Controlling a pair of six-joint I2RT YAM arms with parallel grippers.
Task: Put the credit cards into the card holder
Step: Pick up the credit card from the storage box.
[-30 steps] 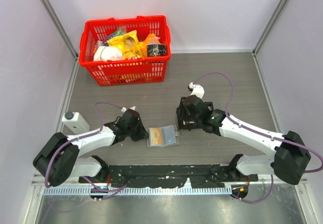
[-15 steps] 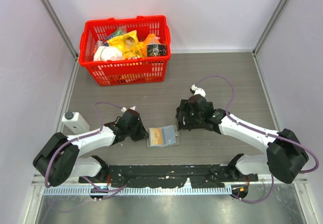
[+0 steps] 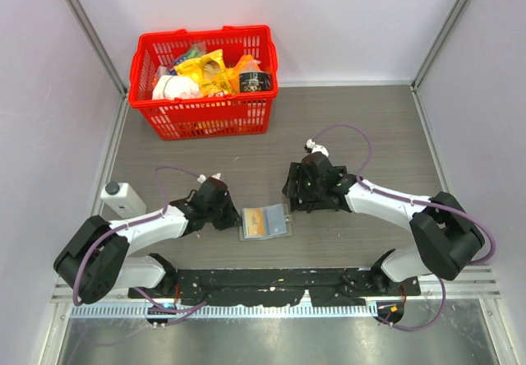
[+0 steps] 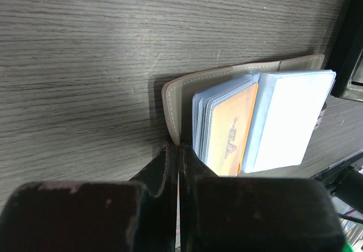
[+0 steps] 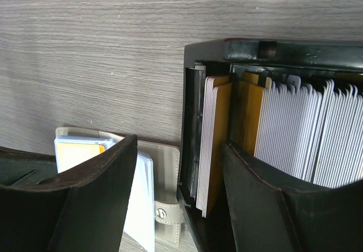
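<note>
**Right fingers open over the cards, left fingers closed on the card holder**

A dark wood-grain table (image 3: 370, 127) stands between pale walls, with a red basket (image 3: 205, 118) at its far left corner. The card holder (image 3: 265, 222) lies open and flat at the middle of the near edge, pockets up, one orange card showing. The left fingers (image 4: 170, 172) are pressed together on the holder's left cover edge and seem to pin it. Just right of the holder stands a black tray (image 5: 255, 49) packed with cards (image 5: 295, 133) set on edge. The right fingers (image 5: 122, 161) are spread wide and hold nothing. One hangs over the holder's clasp side and the other over the tray, with the tray's end cards, white and orange, between them. The card edges run along the fingers' length, so closing would squeeze across the faces. The right arm is much the nearer to the cards. The likely next move is to descend, narrow and take an end card.
</note>
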